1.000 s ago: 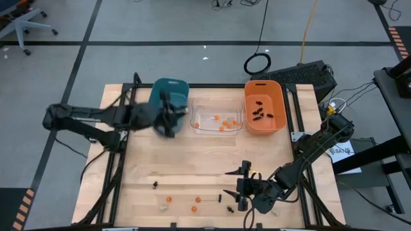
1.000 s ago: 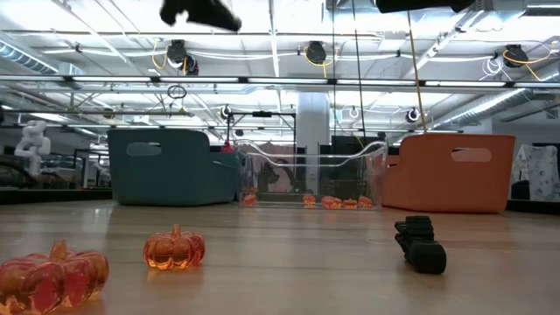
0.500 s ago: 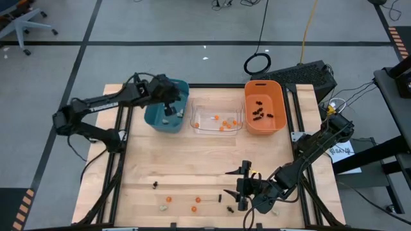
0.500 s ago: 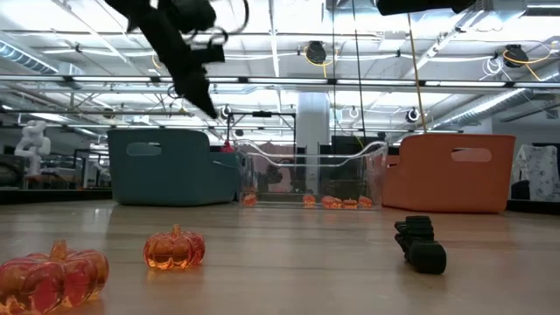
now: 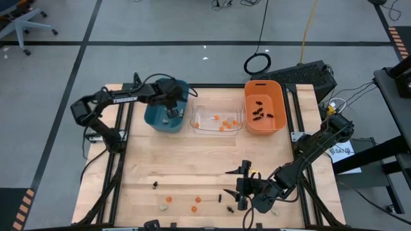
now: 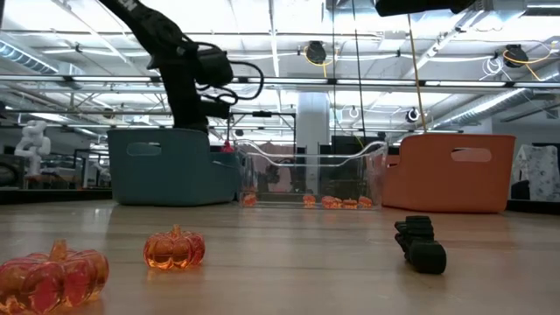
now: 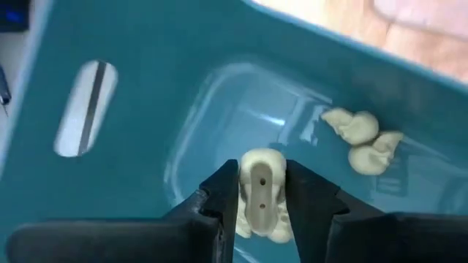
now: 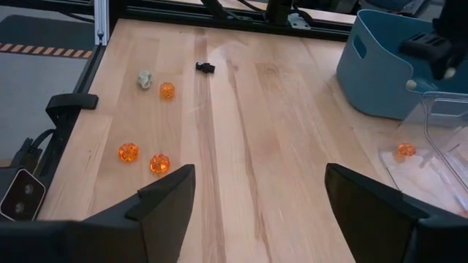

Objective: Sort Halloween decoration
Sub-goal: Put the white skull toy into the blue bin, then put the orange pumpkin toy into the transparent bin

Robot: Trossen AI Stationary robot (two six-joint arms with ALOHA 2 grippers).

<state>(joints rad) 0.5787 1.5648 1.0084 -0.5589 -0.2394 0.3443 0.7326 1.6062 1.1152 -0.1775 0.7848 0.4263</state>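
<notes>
From above, the left gripper [image 5: 171,106] hangs over the teal bin [image 5: 157,116], beside the clear bin [image 5: 216,130] and the orange bin [image 5: 277,124]. The right gripper [image 5: 242,186] hovers well above the table near the table's front edge, with orange pumpkins [image 5: 169,199] and a black spider [image 5: 155,185] scattered on the table [image 5: 192,160] nearby.

At table height, two pumpkins [image 6: 174,248] and a black lump [image 6: 421,244] lie in front of the bins.

The left wrist view shows the fingers [image 7: 223,196] pinching a pale lump [image 7: 260,191]; two more pale lumps [image 7: 363,136] lie on the bin floor.

In the right wrist view, its fingers [image 8: 162,197] stand wide apart, holding nothing.
</notes>
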